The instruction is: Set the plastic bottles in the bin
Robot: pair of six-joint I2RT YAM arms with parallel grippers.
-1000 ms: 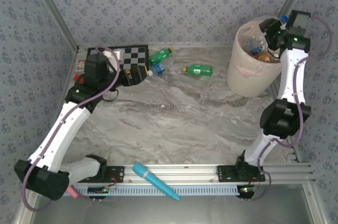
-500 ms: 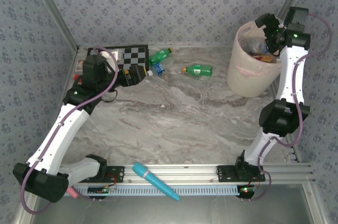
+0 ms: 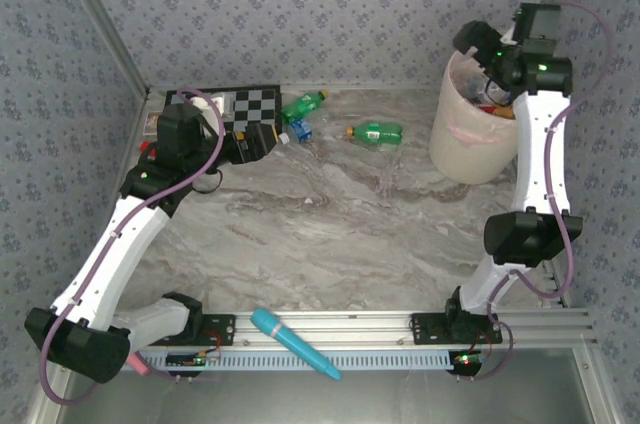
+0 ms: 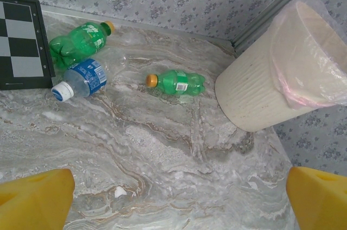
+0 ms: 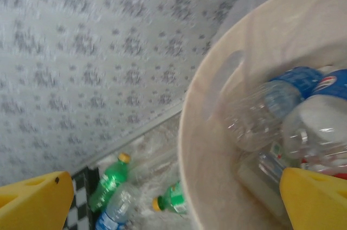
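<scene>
Three plastic bottles lie at the back of the marble table: a large green one (image 3: 303, 102) (image 4: 78, 40), a clear one with a blue label (image 3: 298, 128) (image 4: 84, 78), and a small green one with an orange cap (image 3: 376, 131) (image 4: 179, 82). The bin (image 3: 470, 129) (image 4: 260, 89) stands at the back right, lined with a clear bag, and several bottles (image 5: 282, 105) lie inside it. My left gripper (image 3: 272, 137) (image 4: 176, 200) hovers open just left of the clear bottle, holding nothing. High above the bin's rim (image 5: 198, 148), my right gripper (image 3: 476, 42) (image 5: 174, 200) is open and empty.
A black-and-white chessboard (image 3: 235, 104) (image 4: 19, 40) lies at the back left, touching the large green bottle. A teal microphone (image 3: 293, 342) rests on the front rail. Patterned walls close in the back and both sides.
The right gripper opened over the bin, then rose and swung left above its rim. The left arm and the three bottles on the table stayed put.
</scene>
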